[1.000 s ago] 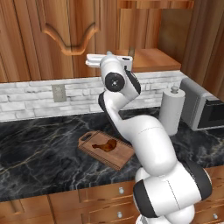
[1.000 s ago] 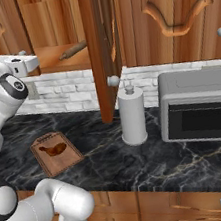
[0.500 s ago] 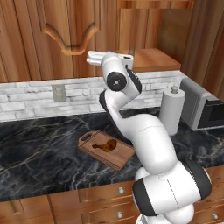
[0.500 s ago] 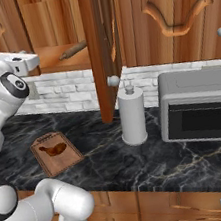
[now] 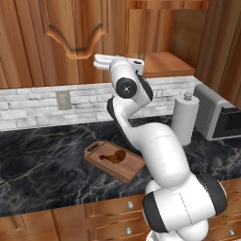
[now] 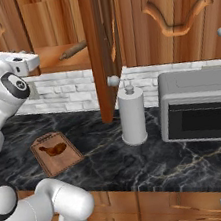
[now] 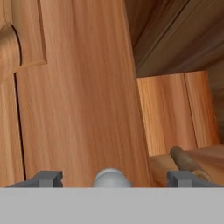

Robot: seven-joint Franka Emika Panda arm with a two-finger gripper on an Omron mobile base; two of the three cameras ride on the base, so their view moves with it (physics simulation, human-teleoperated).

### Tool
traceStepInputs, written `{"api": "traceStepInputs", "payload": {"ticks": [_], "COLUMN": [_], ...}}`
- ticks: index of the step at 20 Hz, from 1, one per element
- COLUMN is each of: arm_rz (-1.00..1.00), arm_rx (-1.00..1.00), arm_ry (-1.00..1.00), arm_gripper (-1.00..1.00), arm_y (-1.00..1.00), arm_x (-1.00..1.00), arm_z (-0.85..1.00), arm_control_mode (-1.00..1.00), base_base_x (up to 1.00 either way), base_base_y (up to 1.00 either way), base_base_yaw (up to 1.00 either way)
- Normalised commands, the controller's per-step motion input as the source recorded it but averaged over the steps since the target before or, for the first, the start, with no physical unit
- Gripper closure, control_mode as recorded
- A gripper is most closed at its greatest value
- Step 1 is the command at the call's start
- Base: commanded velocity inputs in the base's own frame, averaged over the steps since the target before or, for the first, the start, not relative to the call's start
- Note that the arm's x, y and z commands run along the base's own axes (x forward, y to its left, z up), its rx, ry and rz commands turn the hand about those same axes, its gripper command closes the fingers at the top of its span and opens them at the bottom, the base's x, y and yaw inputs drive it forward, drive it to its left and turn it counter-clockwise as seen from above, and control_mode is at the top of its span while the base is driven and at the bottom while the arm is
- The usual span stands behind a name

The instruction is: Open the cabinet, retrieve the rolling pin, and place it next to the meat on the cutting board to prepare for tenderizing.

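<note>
- Cabinet (image 6: 96, 39): one door stands swung out, edge-on in the right base view; its round silver knob (image 6: 113, 80) faces the paper roll. The neighbouring doors are closed.
- Rolling pin (image 6: 73, 50): lies on the bottom shelf (image 6: 56, 58) inside the opened cabinet, angled across the shelf. In the hand view its end shows at lower right (image 7: 186, 161), resting on the shelf.
- Pincer (image 7: 114, 178): spread wide, holding nothing. In the hand view the two tips sit either side of a knob (image 7: 110, 178), which lies between them; contact cannot be judged. The hand is raised to shelf level in front of the cabinet.
- Cutting board (image 5: 101, 152): flat on the dark marble tabletop (image 5: 42, 164), handle end toward the wall.
- Meat (image 5: 113, 156): rests on the board, near its middle.
- Paper roll (image 6: 132, 115): upright on the tabletop, just beside the microwave (image 6: 198, 106).
- Rolling pin and board are well apart: one on the shelf, the other on the tabletop below.
</note>
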Motion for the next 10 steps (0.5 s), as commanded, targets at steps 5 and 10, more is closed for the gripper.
{"api": "traceStepInputs", "payload": {"ticks": [5,10], "arm_rz": [0.02,0.04], "arm_rx": [0.0,0.0], "arm_ry": [0.0,0.0], "arm_gripper": [1.0,1.0], "arm_y": [0.06,0.13], "arm_x": [0.03,0.09], "arm_z": [0.0,0.0], "arm_control_mode": [-1.0,-1.0], "base_base_x": [0.0,0.0], "base_base_y": [0.0,0.0], "base_base_yaw": [0.0,0.0]}}
